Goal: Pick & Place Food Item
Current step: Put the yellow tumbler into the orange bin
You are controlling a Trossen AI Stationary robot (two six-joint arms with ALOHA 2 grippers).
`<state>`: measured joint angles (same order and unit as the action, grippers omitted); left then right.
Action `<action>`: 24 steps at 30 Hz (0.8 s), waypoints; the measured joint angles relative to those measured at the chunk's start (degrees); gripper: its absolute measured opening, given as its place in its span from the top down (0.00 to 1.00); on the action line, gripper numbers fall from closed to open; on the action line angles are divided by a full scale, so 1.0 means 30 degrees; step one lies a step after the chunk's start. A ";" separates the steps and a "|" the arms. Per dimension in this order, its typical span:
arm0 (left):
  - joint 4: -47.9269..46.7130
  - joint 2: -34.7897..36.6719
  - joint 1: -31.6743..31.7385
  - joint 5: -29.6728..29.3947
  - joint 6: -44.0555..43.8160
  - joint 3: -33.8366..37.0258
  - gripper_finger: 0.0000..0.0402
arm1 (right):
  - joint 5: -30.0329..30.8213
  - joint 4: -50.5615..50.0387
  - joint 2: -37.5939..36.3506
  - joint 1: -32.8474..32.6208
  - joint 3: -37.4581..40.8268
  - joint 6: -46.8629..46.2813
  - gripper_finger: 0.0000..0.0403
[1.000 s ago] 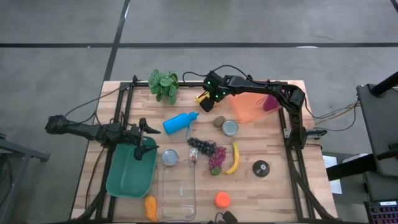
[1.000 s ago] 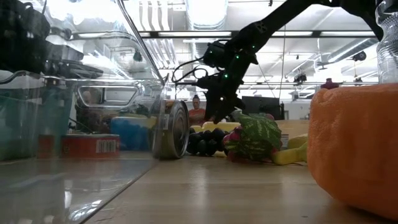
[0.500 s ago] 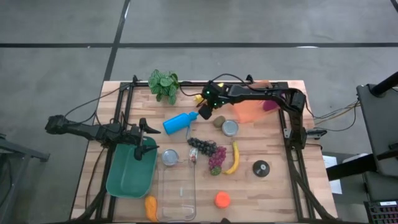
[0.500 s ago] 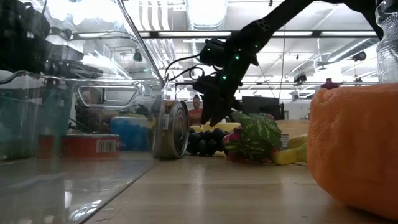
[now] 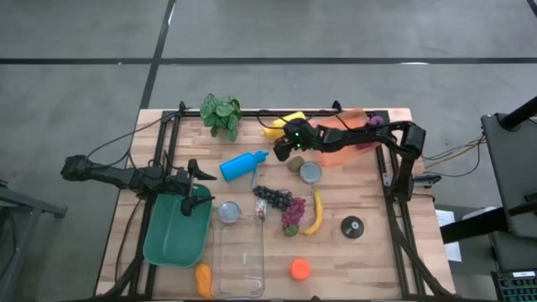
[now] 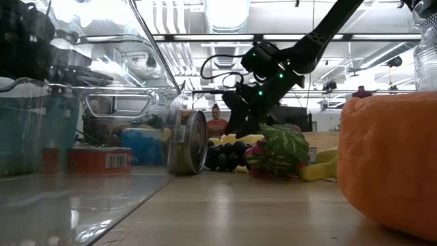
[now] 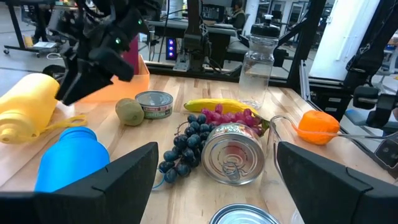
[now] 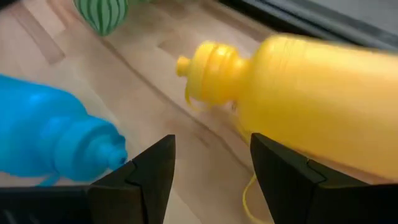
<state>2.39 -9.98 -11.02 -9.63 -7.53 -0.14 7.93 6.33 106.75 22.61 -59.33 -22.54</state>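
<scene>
**Reaching low between 2 bottles, right gripper empty**

Hovering just above the table, the right gripper point(image 5: 281, 148) sits near the back edge with its fingers point(image 8: 287, 180) spread and nothing between them. Its wrist view shows the yellow bottle point(image 8: 311, 93) lying on its side just beyond the fingertips, cap pointing toward the blue bottle point(image 8: 50, 137), whose neck lies beside the other finger. From above, the yellow bottle point(image 5: 281, 123) lies at 12 o'clock of the gripper and the blue bottle point(image 5: 241, 164) at 8 o'clock, close by.

Compared with 1 s ago, the right arm has stretched out flatter across the orange container point(image 5: 336, 144) and the gripper has dropped toward the wood and shifted slightly toward 6 o'clock; the yellow bottle, then hidden under the wrist, now shows in full.

Food items lie apart from the gripper: a kiwi point(image 5: 295, 164) just at its 4 o'clock, touching a small tin point(image 5: 310, 173); grapes point(image 5: 277, 198) toward 6 o'clock; a banana point(image 5: 316, 213) beyond them; an orange point(image 5: 299, 269) at the front edge.

The left gripper point(image 5: 195, 180) waits over the rim of the green bin point(image 5: 172, 235) at the table's 9 o'clock side, fingers point(image 7: 118, 180) wide apart and holding nothing, as it was 1 s ago.
</scene>
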 joint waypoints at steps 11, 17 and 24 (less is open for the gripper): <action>-0.0005 -0.0002 0.0005 0.0000 0.0000 0.0004 0.16 | 0.0793 -0.0151 0.1288 -0.0051 -0.0774 0.0186 0.49; 0.0038 -0.0140 0.0001 0.0000 0.0000 -0.0002 0.16 | 0.0412 -0.1745 0.2863 -0.0032 -0.2612 0.0576 0.49; 0.0013 -0.0369 -0.0002 0.0058 0.0000 -0.0002 0.16 | 0.1193 -0.2254 0.2800 0.0049 -0.3356 0.1016 0.49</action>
<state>2.43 -11.09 -11.03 -9.45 -7.53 -0.14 11.51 -0.43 115.15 22.76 -69.40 -19.49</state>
